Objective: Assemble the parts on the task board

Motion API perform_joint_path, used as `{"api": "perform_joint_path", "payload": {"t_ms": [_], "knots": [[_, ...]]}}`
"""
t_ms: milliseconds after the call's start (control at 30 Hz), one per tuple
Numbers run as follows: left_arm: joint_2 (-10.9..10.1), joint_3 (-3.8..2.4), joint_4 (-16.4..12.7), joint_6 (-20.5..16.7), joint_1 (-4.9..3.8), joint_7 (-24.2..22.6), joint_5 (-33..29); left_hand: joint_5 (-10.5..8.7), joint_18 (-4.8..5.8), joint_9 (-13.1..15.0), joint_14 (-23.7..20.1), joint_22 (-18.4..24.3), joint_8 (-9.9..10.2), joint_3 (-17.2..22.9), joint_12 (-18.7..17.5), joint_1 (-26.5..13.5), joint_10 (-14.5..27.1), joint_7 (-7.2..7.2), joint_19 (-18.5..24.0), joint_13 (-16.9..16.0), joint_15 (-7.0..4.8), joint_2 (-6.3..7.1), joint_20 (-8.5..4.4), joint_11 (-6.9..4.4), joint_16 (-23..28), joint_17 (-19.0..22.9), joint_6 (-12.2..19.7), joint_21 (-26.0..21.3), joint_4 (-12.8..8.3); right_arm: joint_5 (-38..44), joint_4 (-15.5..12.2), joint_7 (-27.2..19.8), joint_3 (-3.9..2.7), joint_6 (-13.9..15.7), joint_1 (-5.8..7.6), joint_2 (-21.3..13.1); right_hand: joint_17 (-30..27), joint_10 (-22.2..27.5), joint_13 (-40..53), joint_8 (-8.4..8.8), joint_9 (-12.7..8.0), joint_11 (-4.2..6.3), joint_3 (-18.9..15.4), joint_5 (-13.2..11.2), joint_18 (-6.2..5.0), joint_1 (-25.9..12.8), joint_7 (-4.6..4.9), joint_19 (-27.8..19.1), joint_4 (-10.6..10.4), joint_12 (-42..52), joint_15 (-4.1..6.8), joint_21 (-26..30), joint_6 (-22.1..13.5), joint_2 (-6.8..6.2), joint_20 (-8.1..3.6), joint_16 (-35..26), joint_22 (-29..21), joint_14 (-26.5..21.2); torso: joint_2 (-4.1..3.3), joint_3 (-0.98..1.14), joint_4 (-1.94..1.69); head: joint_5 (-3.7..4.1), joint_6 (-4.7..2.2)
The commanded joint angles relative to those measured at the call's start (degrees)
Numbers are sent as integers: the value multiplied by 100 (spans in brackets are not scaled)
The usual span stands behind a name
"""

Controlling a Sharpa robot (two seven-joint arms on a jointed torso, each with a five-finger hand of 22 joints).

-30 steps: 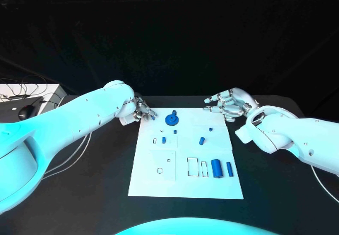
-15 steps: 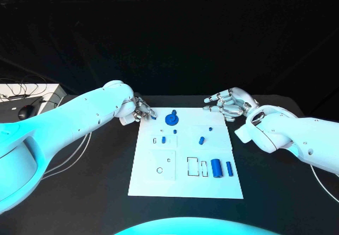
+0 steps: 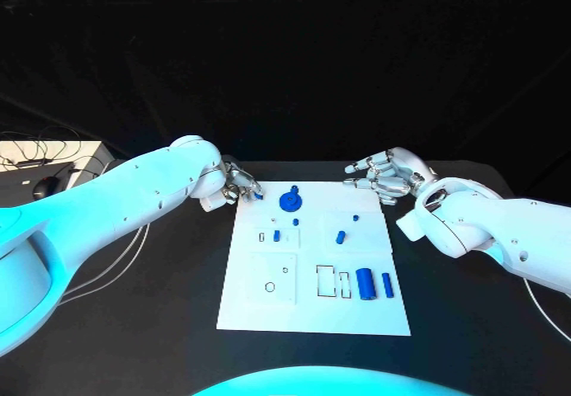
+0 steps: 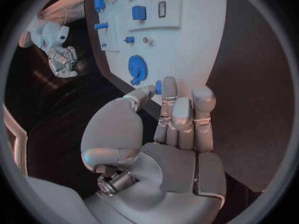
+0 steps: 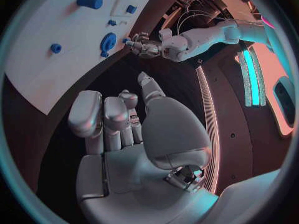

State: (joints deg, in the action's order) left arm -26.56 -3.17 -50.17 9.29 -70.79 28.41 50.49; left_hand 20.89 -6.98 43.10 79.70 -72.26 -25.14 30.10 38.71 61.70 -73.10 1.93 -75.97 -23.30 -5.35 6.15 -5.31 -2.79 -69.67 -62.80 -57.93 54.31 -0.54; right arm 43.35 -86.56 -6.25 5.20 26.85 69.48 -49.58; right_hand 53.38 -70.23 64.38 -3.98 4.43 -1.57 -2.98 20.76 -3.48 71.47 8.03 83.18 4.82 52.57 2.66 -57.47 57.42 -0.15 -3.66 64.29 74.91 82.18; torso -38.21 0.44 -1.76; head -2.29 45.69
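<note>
Left hand pinching a small blue peg beside the gear; right hand spread, holding nothing. Better to lower the peg upright (slowly) into its hole on the board.

One task board, one blue gear, two hands, several blue cylinders

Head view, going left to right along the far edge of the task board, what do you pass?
Left hand, pinching a small blue part → blue gear on the task board → right hand.
</note>
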Motion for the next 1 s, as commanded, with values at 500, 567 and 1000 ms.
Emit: {"api": "perform_joint_path", "payload": {"t_ms": [500,567,1000], "knots": [[-1172,-2,-2086,-908,18,198,-627,667,193,133,228,-56,238,903,-256,-244,-353,-88,-144,-1,-54,90,-125,-73,114,-509,-348,147,-1007,44,101,-54,-3,-32,-24,4,10,18,2,-8,5,8,2,24,-104,-41,43,-20,41,8,23,21,10,0,7,-11,748,10,134,29,-81,-16,38],[-1327,1,-2354,-985,51,228,-610,792,203,149,239,-81,231,922,-260,-275,-385,-100,-161,-5,-62,112,-135,-84,93,-545,-379,189,-1030,58,116,-59,-2,-29,-30,6,10,18,2,-8,5,8,2,24,-104,-41,43,-20,41,8,23,21,10,0,7,-11,748,10,151,33,-86,-16,48],[-1847,112,-3540,-1636,369,397,168,994,222,200,267,-168,223,1037,-270,-349,-491,-138,-216,-17,-91,201,-164,-122,40,-603,-473,338,-1064,183,215,-150,-2,48,-60,28,-110,48,-49,-9,6,10,1,29,-123,-45,40,-67,47,-64,25,193,10,-14,10,-132,708,-20,226,50,-124,-31,125]]}}
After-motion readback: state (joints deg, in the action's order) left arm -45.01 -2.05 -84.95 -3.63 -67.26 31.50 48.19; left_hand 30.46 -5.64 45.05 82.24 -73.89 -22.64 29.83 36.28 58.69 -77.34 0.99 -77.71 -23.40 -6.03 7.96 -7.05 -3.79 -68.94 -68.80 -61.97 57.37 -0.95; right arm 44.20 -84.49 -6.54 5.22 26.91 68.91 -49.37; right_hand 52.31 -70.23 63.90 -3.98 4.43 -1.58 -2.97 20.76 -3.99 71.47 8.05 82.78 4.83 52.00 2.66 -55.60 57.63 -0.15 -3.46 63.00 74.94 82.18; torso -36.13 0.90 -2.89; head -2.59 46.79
